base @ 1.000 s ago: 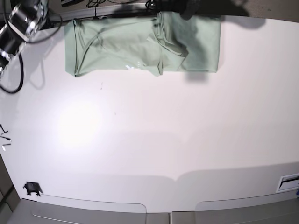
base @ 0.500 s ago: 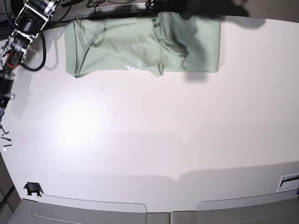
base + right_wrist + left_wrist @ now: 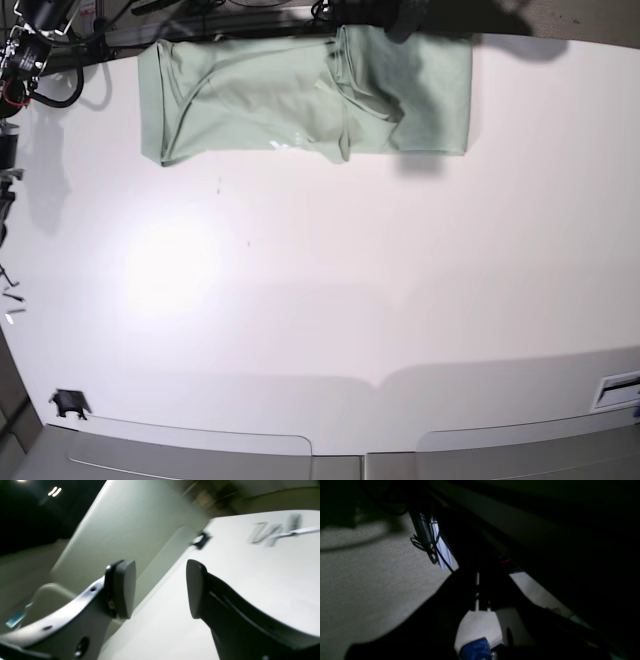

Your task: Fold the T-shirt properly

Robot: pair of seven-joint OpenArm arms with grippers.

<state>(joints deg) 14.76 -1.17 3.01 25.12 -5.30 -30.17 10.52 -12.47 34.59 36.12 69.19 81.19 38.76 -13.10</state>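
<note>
T-shirt (image 3: pixel 300 98) looks light, soft and limp; pinch its corners. Right hand (image 3: pixel 160 590) gapes empty; left hand's state I cannot tell.

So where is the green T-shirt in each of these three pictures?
Base: the T-shirt lies flat along the far edge of the white table.
Left wrist: not in it; mostly dark.
Right wrist: not in it; only the open right end effector.
Shared landmark: the white table.

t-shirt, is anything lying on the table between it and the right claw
Nothing visible does. The T-shirt lies along the far edge of the white table, and the bare stretch toward the right claw, open at the table's side edge, holds nothing.
</note>
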